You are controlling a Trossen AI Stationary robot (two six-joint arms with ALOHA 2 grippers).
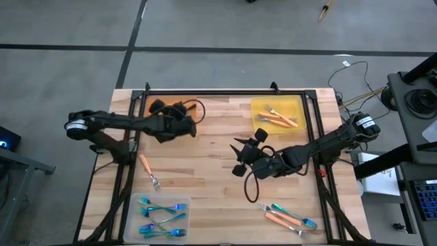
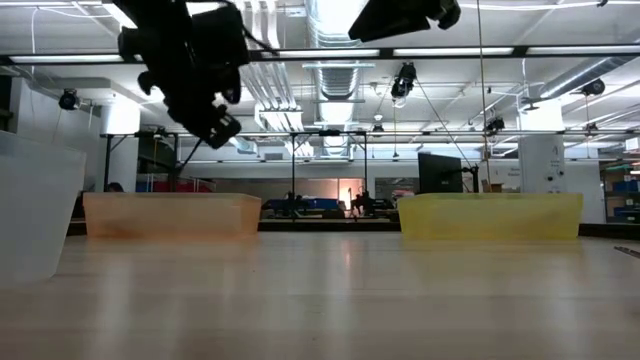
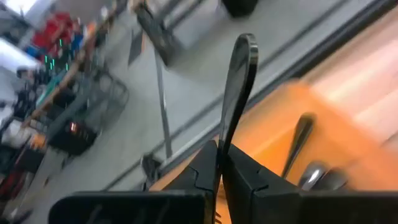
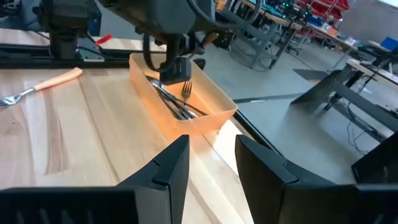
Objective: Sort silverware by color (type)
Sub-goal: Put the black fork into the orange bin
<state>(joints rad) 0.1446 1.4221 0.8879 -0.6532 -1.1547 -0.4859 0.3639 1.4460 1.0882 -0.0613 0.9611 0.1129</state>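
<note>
Sorting looked roughly two-thirds done, my read. Blue-teal utensils (image 1: 162, 219) sat piled in the clear tray (image 1: 136, 202) at the near-left corner. A couple of orange-handled pcs (image 1: 278, 119) lay in the yellow tray (image 1: 258, 104) at far right. Dark grey forks (image 4: 176, 102) were in the orange tray (image 4: 211, 114) at far left.

Left to do: one orange-handled fork (image 1: 148, 171) loose on the surface (image 1: 212, 164) left of centre, plus a mixed clump (image 1: 289, 216) of orange and teal pcs near the front-right edge.

Left gripper (image 1: 179, 117) hung over the orange tray w/ jaws clamped on a dark grey utensil (image 3: 236, 93). Wrist view showed the handle sticking up out of the jaws; from the right wrist view its tines pointed down just above the forks already in the tray, not touching as far as I could tell. Prob. mid-drop-off.

Right gripper (image 1: 247, 156) was mid-surface, jaws apart, nothing between them. Leftover clump lay well apart from it, toward the front edge; loose fork further off to its left.
</note>
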